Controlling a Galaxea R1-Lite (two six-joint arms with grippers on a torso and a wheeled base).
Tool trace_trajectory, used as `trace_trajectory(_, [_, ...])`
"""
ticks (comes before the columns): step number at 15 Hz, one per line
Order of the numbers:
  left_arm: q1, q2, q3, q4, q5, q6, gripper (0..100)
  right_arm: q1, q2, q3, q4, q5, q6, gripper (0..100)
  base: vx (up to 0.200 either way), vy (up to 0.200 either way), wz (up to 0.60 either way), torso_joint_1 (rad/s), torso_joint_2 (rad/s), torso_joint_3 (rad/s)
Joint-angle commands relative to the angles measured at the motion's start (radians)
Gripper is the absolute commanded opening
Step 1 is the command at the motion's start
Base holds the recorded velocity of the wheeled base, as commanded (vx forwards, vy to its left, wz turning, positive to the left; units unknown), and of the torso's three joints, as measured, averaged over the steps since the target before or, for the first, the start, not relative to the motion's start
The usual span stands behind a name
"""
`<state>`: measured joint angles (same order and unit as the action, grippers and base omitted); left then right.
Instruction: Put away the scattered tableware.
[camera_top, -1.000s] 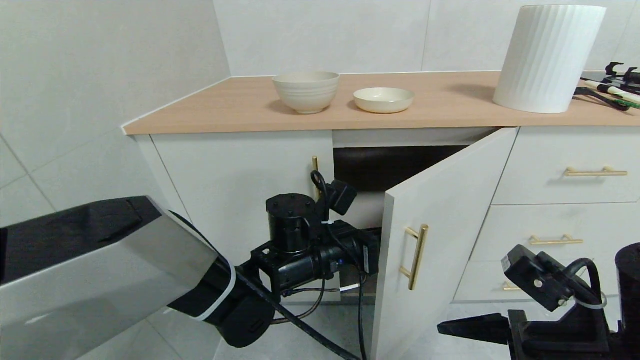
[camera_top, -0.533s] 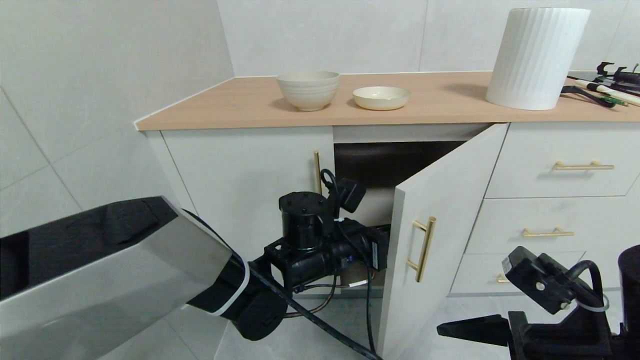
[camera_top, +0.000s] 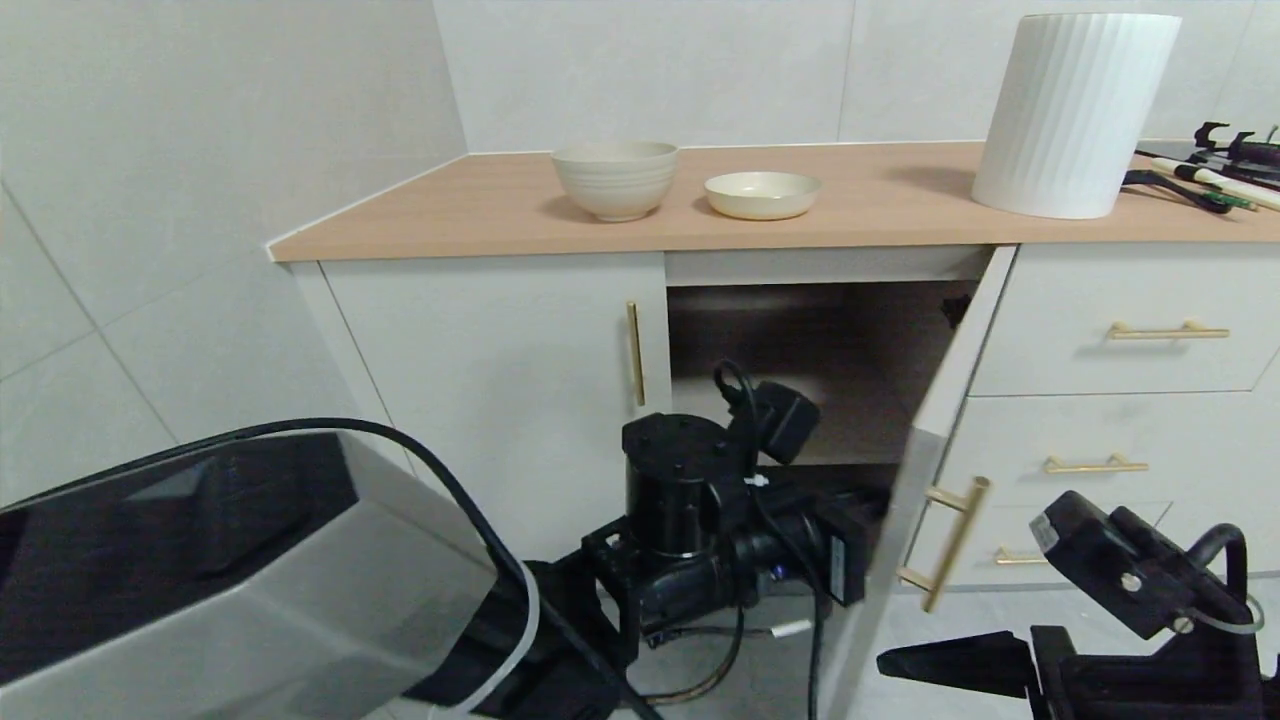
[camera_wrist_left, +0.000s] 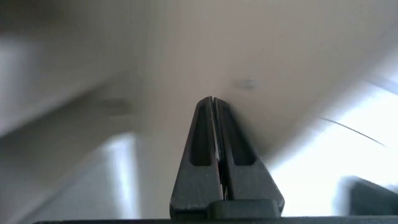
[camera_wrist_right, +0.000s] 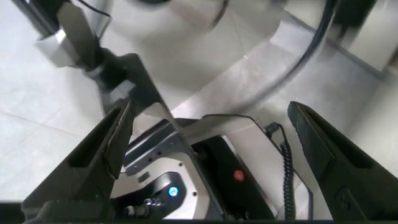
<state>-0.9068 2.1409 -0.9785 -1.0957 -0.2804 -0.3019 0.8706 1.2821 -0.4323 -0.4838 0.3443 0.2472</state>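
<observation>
A ribbed cream bowl (camera_top: 614, 178) and a shallow cream dish (camera_top: 762, 194) stand side by side on the wooden countertop (camera_top: 480, 215). Below them the right cabinet door (camera_top: 945, 420) hangs wide open, showing a dark compartment with a shelf (camera_top: 850, 415). My left arm's wrist (camera_top: 700, 510) is low in front of that opening, against the door's inner side. The left gripper (camera_wrist_left: 213, 106) is shut with nothing between its fingers, its tips against a pale surface. My right gripper (camera_wrist_right: 210, 109) is open and empty over the floor, low at the right; one finger (camera_top: 950, 658) shows in the head view.
A tall white ribbed container (camera_top: 1075, 110) stands on the counter's right part, with dark-handled utensils (camera_top: 1205, 180) beyond it. Drawers with gold handles (camera_top: 1165, 330) fill the right side. The left cabinet door (camera_top: 490, 380) is shut. A tiled wall closes off the left.
The cabinet door has swung much wider open, and my left arm has moved right with it. The head camera shifted slightly at first. The right arm has barely moved.
</observation>
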Motion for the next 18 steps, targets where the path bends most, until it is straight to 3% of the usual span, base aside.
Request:
trace_trajectory(1, [-0.080, -0.122, 0.077, -0.001, -0.091, -0.049, 0, 0.024, -0.055, 0.003, 0.001, 0.004, 0.000, 100, 0.000, 0.000, 0.00, 0.000, 0.00, 0.000])
trace_trajectory(2, [-0.061, -0.151, 0.110, 0.002, -0.171, -0.069, 0, 0.027, -0.063, 0.003, 0.001, 0.002, 0.000, 100, 0.000, 0.000, 0.00, 0.000, 0.00, 0.000])
trace_trajectory(3, [-0.027, -0.145, 0.113, 0.000, -0.164, -0.069, 0, 0.027, -0.064, 0.004, 0.001, 0.002, 0.000, 100, 0.000, 0.000, 0.00, 0.000, 0.00, 0.000])
trace_trajectory(4, [0.040, -0.119, 0.116, -0.006, -0.144, -0.068, 0, 0.027, -0.063, 0.003, 0.001, -0.002, 0.000, 100, 0.000, 0.000, 0.00, 0.000, 0.00, 0.000])
trace_trajectory(6, [0.120, -0.111, 0.123, -0.006, -0.123, -0.059, 0, 0.022, -0.055, -0.002, 0.001, -0.007, 0.000, 100, 0.000, 0.000, 0.00, 0.000, 0.00, 0.000])
trace_trajectory(9, [0.223, -0.150, 0.167, -0.001, -0.062, 0.006, 0, -0.028, -0.003, -0.032, 0.001, -0.059, 0.001, 100, 0.000, 0.000, 0.00, 0.000, 0.00, 0.000])
trace_trajectory(10, [0.264, -0.185, 0.205, 0.000, -0.014, 0.018, 0, -0.042, 0.045, -0.065, 0.001, -0.145, 0.001, 100, 0.000, 0.000, 0.00, 0.000, 0.00, 0.000])
trace_trajectory(12, [0.312, -0.248, 0.259, 0.014, -0.008, 0.018, 0, -0.042, 0.094, -0.108, 0.002, -0.232, 0.001, 100, 0.000, 0.000, 0.00, 0.000, 0.00, 0.000])
trace_trajectory(14, [0.399, -0.435, 0.343, 0.152, -0.006, 0.033, 0, -0.045, 0.161, -0.195, 0.024, -0.312, 0.000, 100, 0.000, 0.000, 0.00, 0.000, 0.00, 0.000])
trace_trajectory(17, [0.497, -0.645, 0.371, 0.396, -0.005, 0.104, 0, -0.094, 0.220, -0.387, 0.172, -0.312, -0.005, 100, 0.000, 0.000, 0.00, 0.000, 0.00, 0.000])
trace_trajectory(18, [0.519, -0.694, 0.368, 0.459, -0.005, 0.106, 0, -0.121, 0.252, -0.454, 0.211, -0.312, -0.014, 100, 0.000, 0.000, 0.00, 0.000, 0.00, 0.000])
